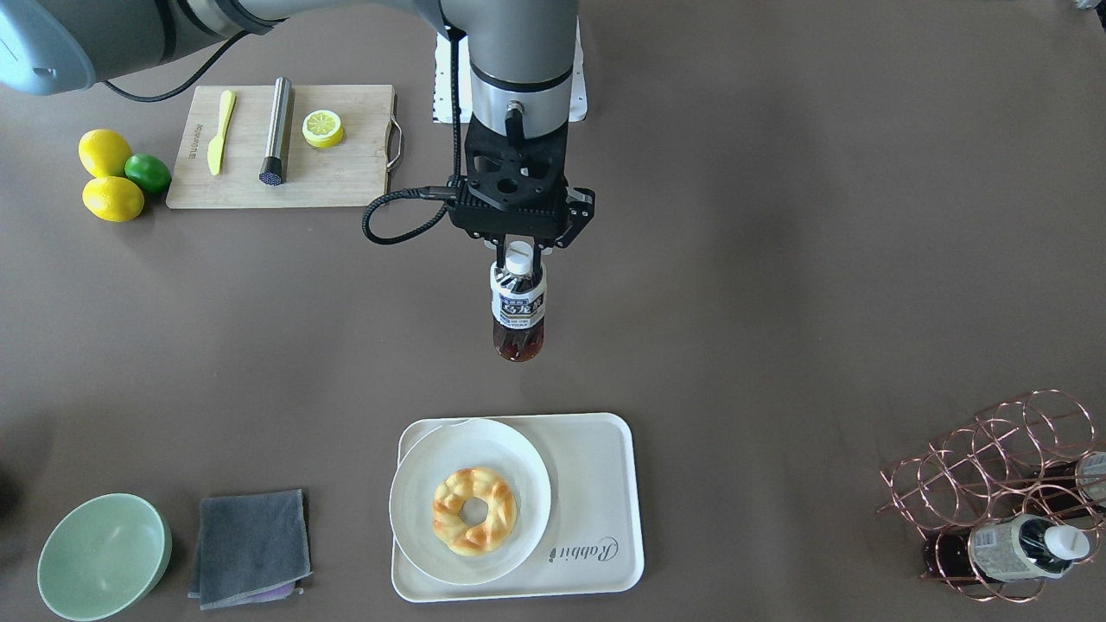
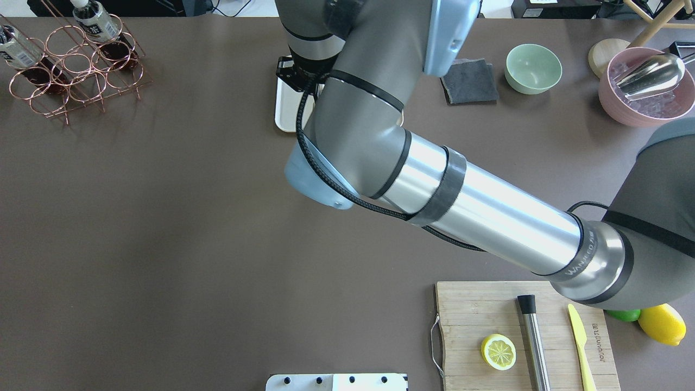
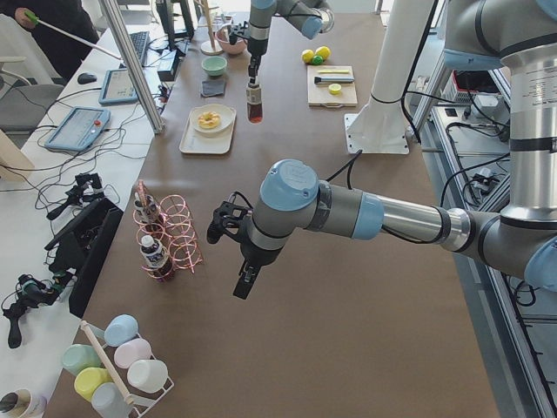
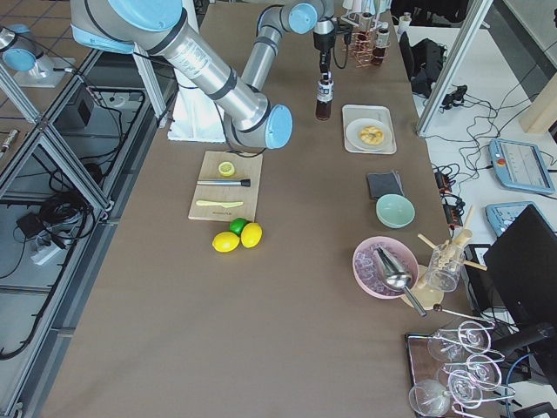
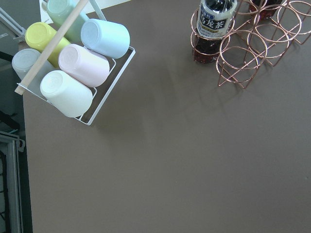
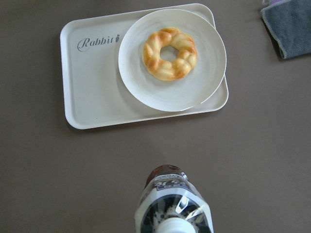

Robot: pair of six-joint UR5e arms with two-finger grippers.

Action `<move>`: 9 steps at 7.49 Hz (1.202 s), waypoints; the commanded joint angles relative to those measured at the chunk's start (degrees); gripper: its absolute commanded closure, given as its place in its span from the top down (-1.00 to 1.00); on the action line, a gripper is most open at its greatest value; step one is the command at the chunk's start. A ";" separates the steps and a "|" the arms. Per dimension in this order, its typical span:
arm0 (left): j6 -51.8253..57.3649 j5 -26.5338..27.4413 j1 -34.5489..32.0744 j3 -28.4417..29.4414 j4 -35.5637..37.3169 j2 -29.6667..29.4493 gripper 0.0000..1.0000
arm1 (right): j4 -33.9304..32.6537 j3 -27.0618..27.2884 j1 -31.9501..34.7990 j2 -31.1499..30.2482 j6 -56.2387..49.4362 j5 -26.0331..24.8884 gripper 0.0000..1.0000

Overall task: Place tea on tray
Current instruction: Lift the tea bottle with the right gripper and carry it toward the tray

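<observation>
The tea [image 1: 518, 302], a small clear bottle of dark liquid with a white cap, hangs upright in my right gripper [image 1: 519, 259], which is shut on its neck. It is held above the bare table, on the robot's side of the tray [image 1: 596, 484]. The right wrist view shows the tea [image 6: 171, 204] near the bottom edge and the cream "Rabbit" tray [image 6: 92, 92] beyond it. A white plate [image 1: 432, 484] with a ring pastry [image 1: 474, 510] fills much of the tray. My left gripper [image 3: 242, 283] shows only in the left side view, near the wire rack; I cannot tell its state.
A wooden cutting board [image 1: 281, 147] holds a lemon half, a yellow knife and a metal muddler, with lemons and a lime [image 1: 112, 177] beside it. A green bowl [image 1: 104, 555] and a grey cloth [image 1: 251, 546] lie beside the tray. A copper bottle rack [image 1: 1002, 492] holds more bottles.
</observation>
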 commanded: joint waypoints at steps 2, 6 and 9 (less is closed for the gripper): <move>-0.08 0.04 -0.61 0.97 0.05 0.20 0.94 | 14.48 -22.21 4.42 8.22 -6.12 2.23 -1.00; -0.52 0.04 -1.05 3.61 0.05 -0.94 0.94 | 27.80 -40.98 6.18 15.16 -9.04 5.13 -1.00; -1.22 0.04 -0.97 4.23 -0.48 -1.29 0.94 | 31.32 -43.89 6.18 15.70 -9.48 5.04 -1.00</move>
